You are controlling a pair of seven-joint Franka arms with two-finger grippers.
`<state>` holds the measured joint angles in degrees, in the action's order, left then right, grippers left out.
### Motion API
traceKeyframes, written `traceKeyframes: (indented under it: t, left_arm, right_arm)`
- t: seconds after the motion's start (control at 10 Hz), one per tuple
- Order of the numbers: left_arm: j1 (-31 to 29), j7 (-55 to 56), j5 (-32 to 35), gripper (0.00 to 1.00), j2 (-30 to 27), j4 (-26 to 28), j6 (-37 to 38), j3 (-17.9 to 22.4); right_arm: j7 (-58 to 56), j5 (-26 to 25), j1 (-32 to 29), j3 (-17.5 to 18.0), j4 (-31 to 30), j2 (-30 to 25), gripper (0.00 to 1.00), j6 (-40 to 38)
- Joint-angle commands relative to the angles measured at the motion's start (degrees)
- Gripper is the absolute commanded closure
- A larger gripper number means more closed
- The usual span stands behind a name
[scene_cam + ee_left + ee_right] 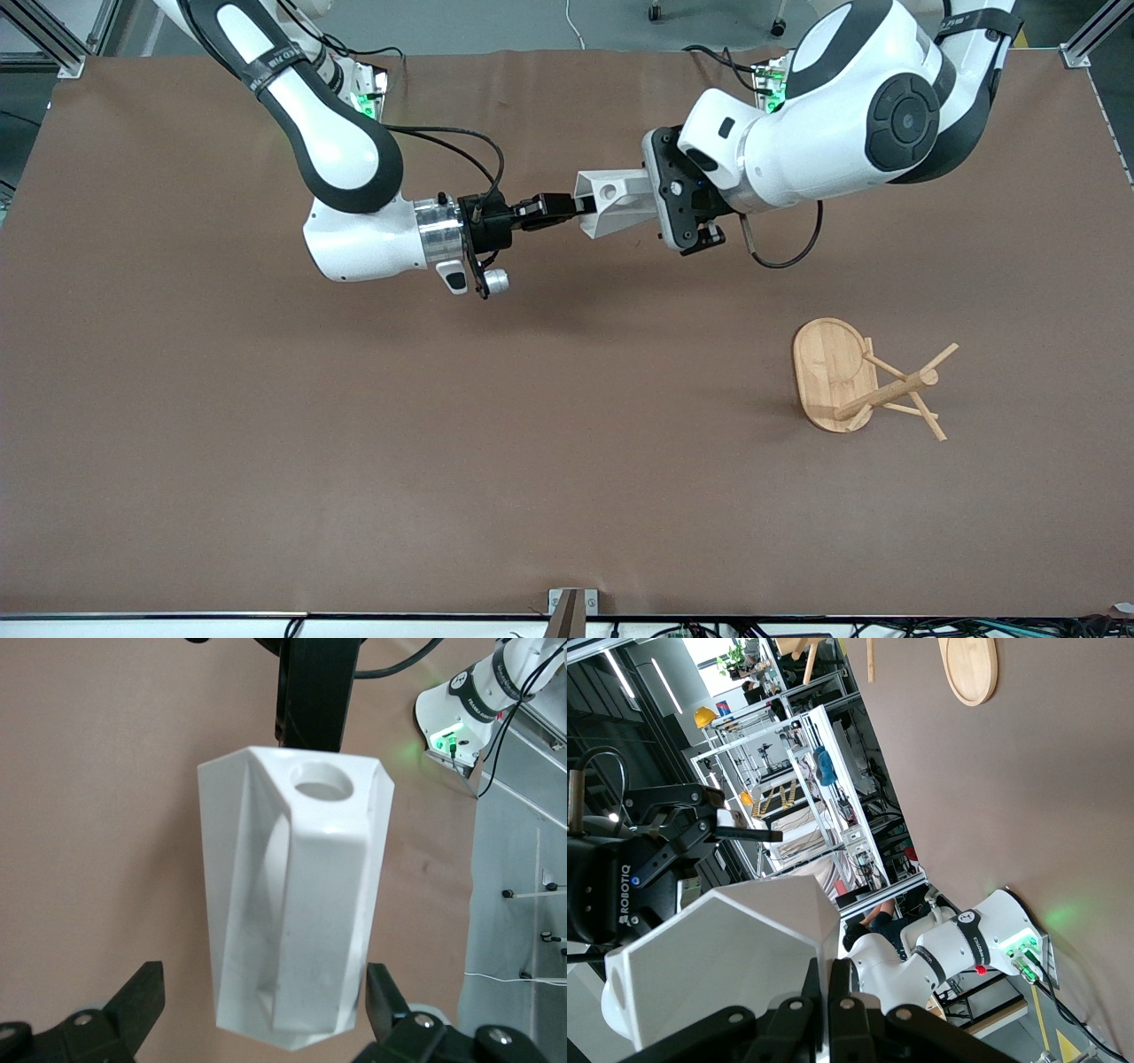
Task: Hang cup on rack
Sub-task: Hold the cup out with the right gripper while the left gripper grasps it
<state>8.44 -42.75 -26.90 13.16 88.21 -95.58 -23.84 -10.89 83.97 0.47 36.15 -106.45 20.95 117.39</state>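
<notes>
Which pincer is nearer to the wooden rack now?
The left pincer is nearer: it is up over the table's middle, open around the cup's base, closer to the rack. The right pincer, shut on the cup's rim, is toward the right arm's end.

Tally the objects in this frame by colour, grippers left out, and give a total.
White: 1, the cup, held in the air between the right gripper and the left gripper.
Light wood: 1, the rack, on the table toward the left arm's end.
Total: 2
</notes>
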Motion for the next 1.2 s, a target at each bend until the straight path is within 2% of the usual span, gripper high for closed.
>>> traceKeyframes:
  t: [0.0, 0.4, 0.5, 0.7, 0.8, 0.9, 1.0, 1.1]
  left_arm:
    - [0.1, -1.4, -0.7, 0.00, 1.0, 1.3, -1.3, -0.5]
    - [0.5, -1.5, -0.9, 0.00, 0.7, 3.1, -1.2, -2.4]
    - [0.5, -1.5, -0.4, 0.09, 0.4, 3.9, -1.3, -2.5]
    - [0.2, -1.6, 1.2, 0.45, -0.1, 4.6, -0.8, -2.5]
    - [0.1, -1.5, 2.6, 0.68, -0.5, 4.6, -0.1, -2.5]
    - [0.2, -1.5, 3.4, 0.69, -0.5, 4.7, 0.1, -2.5]
    - [0.2, -1.5, 3.6, 0.70, -0.6, 4.7, 0.4, -2.5]
    - [0.1, -1.6, 4.1, 0.73, -0.5, 4.7, 0.5, -2.5]
  right_arm:
    - [0.1, 1.6, -0.6, 0.9, -0.6, -0.6, 1.00, 0.5]
    - [0.2, 3.0, -0.7, 2.4, -0.5, -0.6, 1.00, 2.2]
    - [0.2, 3.0, -0.8, 2.4, -0.5, -0.6, 1.00, 2.2]
    - [0.1, 3.0, -0.8, 2.4, -0.5, -0.6, 1.00, 2.2]
    - [0.1, 3.0, -0.7, 2.4, -0.5, -0.6, 0.99, 2.2]
    - [0.1, 3.0, -0.8, 2.4, -0.5, -0.6, 0.99, 2.2]
    - [0.2, 3.0, -0.8, 2.4, -0.5, -0.6, 0.92, 2.1]
    - [0.3, 3.0, -1.0, 2.4, -0.5, -0.6, 0.62, 2.1]
